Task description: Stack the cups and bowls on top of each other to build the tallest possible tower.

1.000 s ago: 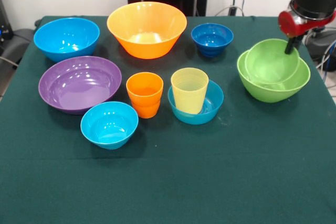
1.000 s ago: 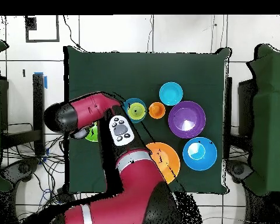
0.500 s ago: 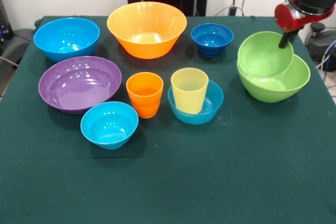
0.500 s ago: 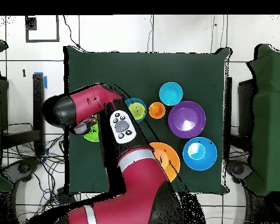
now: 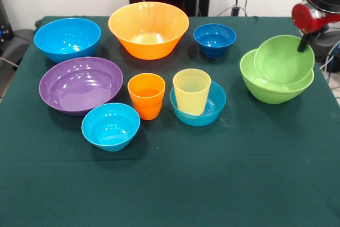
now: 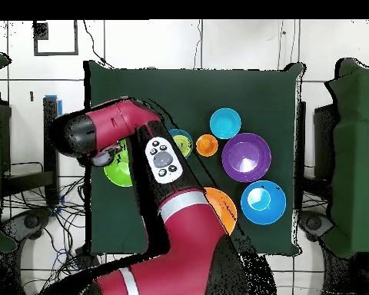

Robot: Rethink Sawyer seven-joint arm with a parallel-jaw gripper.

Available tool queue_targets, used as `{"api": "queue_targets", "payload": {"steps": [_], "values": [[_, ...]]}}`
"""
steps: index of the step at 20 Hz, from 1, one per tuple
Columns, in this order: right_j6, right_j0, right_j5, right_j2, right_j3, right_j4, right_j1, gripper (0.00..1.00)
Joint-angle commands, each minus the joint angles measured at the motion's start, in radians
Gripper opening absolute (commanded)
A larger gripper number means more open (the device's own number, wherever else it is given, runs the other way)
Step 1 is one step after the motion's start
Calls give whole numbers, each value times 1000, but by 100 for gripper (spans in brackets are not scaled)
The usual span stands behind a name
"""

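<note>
I see a table covered in dark green cloth (image 5: pixel 175 184), matt and faintly fuzzy, with no sheen. The bowls all look like smooth glossy plastic: the purple bowl (image 5: pixel 81 85) and the big orange bowl (image 5: pixel 149 29) carry bright highlights. The yellow cup (image 5: pixel 192 91) is translucent plastic, while the orange cup (image 5: pixel 146 95) is opaque. The arm (image 6: pixel 172 223) has a smooth, slightly shiny red shell with black parts.

A green-clothed table (image 5: pixel 175 184) carries scattered bowls (image 5: pixel 79 83) and an orange cup (image 5: pixel 146 95).
</note>
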Motion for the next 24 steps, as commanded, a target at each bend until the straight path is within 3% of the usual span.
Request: {"api": "queue_targets", "payload": {"steps": [1, 16, 24], "values": [[-372, -53, 111, 70, -130, -108, 61, 0], [-427, -119, 93, 76, -149, -130, 113, 0], [-370, -142, 61, 71, -17, -130, 13, 0]]}}
